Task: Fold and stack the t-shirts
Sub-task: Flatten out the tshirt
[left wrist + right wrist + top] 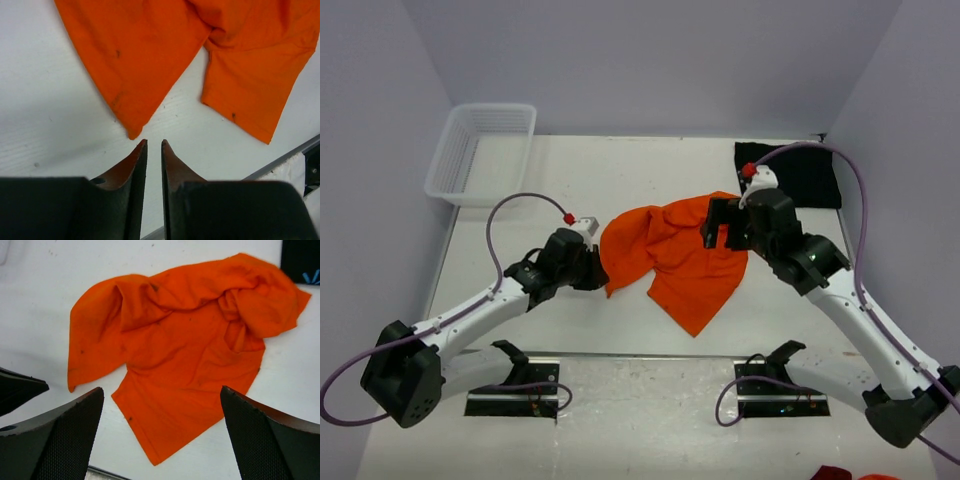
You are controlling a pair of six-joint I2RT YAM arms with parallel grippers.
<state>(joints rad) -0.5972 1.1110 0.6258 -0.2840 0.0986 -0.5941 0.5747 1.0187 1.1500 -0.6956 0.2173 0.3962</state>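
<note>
White tabletop [570, 320] carries a crumpled orange shirt [680, 255] (unfolded), left pincer [154, 146] nearly closed on nothing, right pincer [160, 400] wide open

Reaching in from the near left, left arm stretched low and slanting toward the table's middle, elbow raised slightly. Left gripper [154, 146] showing fingers nearly together, a thin slit between the tips, nothing between them. Rising from the near right, right arm bent at the elbow, wrist pointing inward and down. Right gripper [161, 405] standing with fingers [75, 415] spread wide apart, gripping nothing.
</note>
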